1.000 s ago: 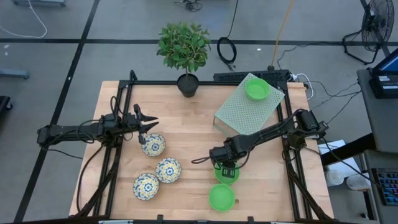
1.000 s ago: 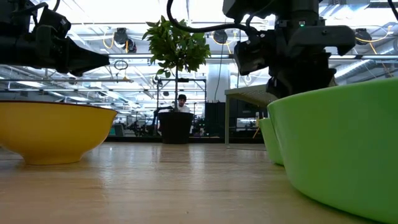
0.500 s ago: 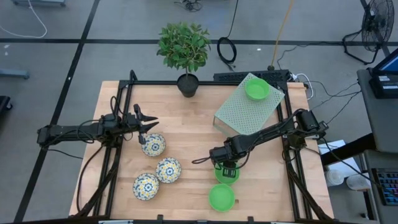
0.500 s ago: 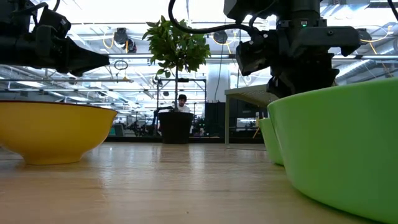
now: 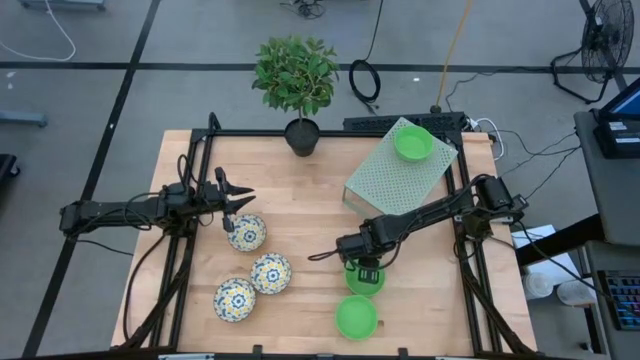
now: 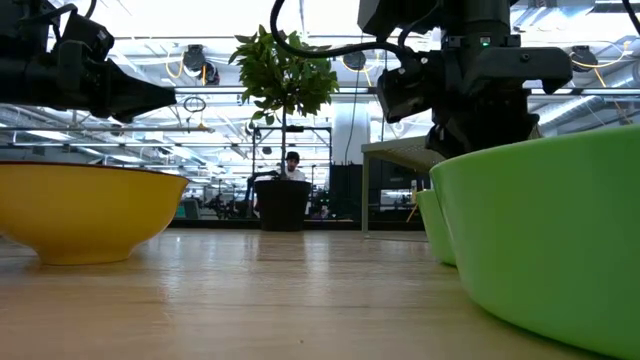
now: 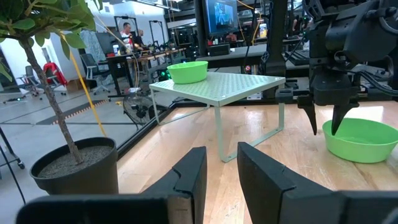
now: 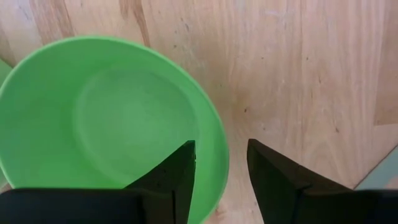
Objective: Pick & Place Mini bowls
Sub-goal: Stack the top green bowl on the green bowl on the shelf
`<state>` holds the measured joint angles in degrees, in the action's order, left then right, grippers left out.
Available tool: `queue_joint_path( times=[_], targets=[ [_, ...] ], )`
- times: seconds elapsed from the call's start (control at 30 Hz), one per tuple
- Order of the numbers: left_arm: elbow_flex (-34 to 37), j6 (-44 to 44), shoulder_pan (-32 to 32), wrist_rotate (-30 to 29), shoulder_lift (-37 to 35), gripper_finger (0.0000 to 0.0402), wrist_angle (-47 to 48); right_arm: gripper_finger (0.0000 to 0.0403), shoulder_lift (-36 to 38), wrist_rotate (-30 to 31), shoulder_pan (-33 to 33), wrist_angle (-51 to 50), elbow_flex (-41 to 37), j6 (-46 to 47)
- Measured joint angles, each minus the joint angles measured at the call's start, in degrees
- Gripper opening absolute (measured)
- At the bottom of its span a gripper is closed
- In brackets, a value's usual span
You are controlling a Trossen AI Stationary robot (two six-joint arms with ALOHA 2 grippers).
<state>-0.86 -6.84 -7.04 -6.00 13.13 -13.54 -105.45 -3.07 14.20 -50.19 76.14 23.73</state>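
Right gripper (image 5: 365,277) poised over a green mini bowl (image 5: 362,281) near the table's right-centre, fingers parted a moderate gap and straddling the bowl's rim (image 8: 219,149), one finger inside, one outside. Nothing gripped yet.

A second green bowl (image 5: 356,317) sits just nearer the front edge; a third (image 5: 413,143) already rests on the perforated green stand (image 5: 390,175) at far right.

Three floral bowls (image 5: 246,233) lie apart at left, beside the waiting left gripper (image 5: 243,198), its fingers part open and empty.

Judgement: pick step in hand, approx. one of six placed. To do it well: drop straight down so the rim seats deep between the pads, close firmly w/o tipping the light plastic, then lift clear of the neighbouring bowl before swinging to the stand.
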Motion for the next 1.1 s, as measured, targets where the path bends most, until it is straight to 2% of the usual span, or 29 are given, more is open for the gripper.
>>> queue_joint_path(
  times=[0.57, 0.77, 1.1],
  targets=[
    [0.0, 0.0, 0.0, 0.0, 0.0, 0.0093, 0.0, 0.0132, 0.0, 0.3, 0.0, -0.9, 0.0, -0.9],
    [0.0, 0.0, 0.0, 0.0, 0.0, 0.0093, 0.0, 0.0132, 0.0, 3.1, 0.0, -1.0, 0.0, -1.0],
    [0.0, 0.0, 0.0, 0.0, 0.0, 0.0093, 0.0, 0.0132, 0.0, 3.1, 0.0, -0.9, 0.0, -0.9]
  ],
)
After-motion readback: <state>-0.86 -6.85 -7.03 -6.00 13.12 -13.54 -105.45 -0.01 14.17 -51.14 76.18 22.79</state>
